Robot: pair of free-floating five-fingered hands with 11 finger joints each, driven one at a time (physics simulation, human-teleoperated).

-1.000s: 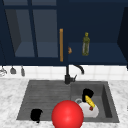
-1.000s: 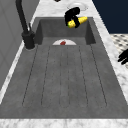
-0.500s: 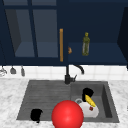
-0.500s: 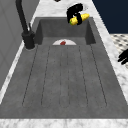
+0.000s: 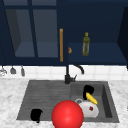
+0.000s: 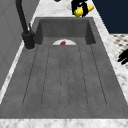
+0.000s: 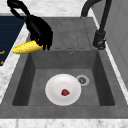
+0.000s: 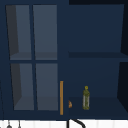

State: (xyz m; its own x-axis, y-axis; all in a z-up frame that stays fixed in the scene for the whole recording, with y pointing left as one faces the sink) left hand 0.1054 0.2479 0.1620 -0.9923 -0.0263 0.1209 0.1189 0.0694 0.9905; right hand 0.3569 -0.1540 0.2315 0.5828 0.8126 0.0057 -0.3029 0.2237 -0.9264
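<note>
In the front view, a corn cob (image 5: 91, 98) was clamped in the curled fingers of the right hand (image 5: 88, 90) above a white plate (image 5: 88, 110) in the sink (image 5: 106, 100). The left hand (image 5: 36, 114) was seen at the sink's front left; whether its fingers were apart could not be told. In the right side view, the cob (image 7: 27, 47) was held over the basin's edge.

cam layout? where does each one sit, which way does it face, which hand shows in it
Front view: faces the sink head-on; left hand at the front rim, right hand shut on the corn above the plate.
Left side view: looks along the sink from its left; left hand at the right edge, right hand far off.
Right side view: looks from the sink's right; right hand near, over the basin.
Upper view: faces the wall cabinet with a bottle.
Shared: front and upper views both show the bottle; both side views the plate.
</note>
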